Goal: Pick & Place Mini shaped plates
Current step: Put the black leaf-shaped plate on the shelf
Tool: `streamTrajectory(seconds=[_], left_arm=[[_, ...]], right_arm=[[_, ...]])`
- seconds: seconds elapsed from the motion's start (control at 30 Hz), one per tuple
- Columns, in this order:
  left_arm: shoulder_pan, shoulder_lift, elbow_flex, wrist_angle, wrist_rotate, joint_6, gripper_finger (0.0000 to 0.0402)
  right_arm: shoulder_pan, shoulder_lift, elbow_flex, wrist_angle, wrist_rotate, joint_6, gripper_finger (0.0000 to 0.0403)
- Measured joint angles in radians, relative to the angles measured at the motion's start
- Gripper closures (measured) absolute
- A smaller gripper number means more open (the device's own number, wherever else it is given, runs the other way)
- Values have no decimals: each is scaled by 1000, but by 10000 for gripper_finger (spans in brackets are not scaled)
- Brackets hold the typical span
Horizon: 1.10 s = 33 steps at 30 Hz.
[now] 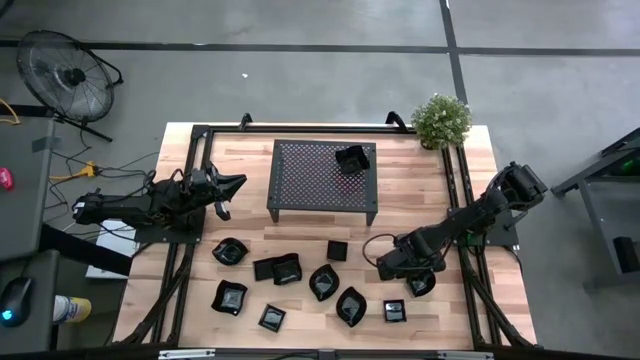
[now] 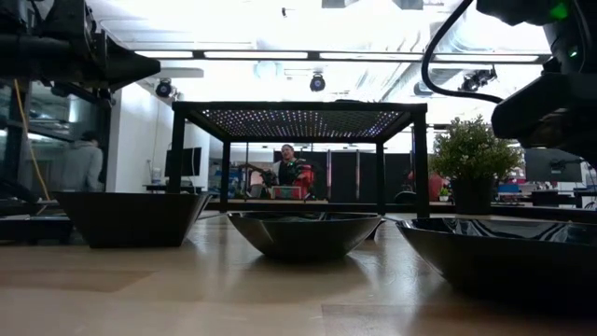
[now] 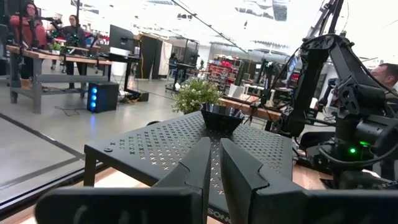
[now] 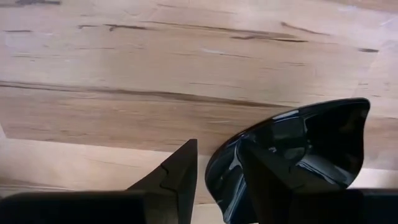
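Pick step in hand, by judgement. Right gripper [image 4: 217, 171] sits low over the wooden bench [image 1: 480, 180], in front of the black perforated mesh rack [image 1: 310, 175], fingers part open astride the rim of a glossy black leaf-shaped mini plate [image 4: 311, 146]; not yet clamped. Next move calls for closing on the rim, then lifting. One small black dish [image 1: 352, 159] rests on the rack. Left gripper [image 3: 211, 168], nearly closed and empty, waits beside the rack.

Glossy black mini plates [image 1: 323, 282] scattered on table, 1 plate [image 1: 352, 158] atop rack
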Motion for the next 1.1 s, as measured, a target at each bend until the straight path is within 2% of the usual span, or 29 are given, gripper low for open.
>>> streamTrajectory(seconds=[0.67, 0.8, 1.1], left_arm=[[0, 0, 0, 0, 0, 0, 369], [0, 0, 0, 0, 0, 0, 369], [0, 0, 0, 0, 0, 0, 369]], right_arm=[[0, 41, 0, 32, -19, 26, 286], [0, 41, 0, 31, -21, 24, 307], [0, 40, 2, 29, -25, 3, 386]])
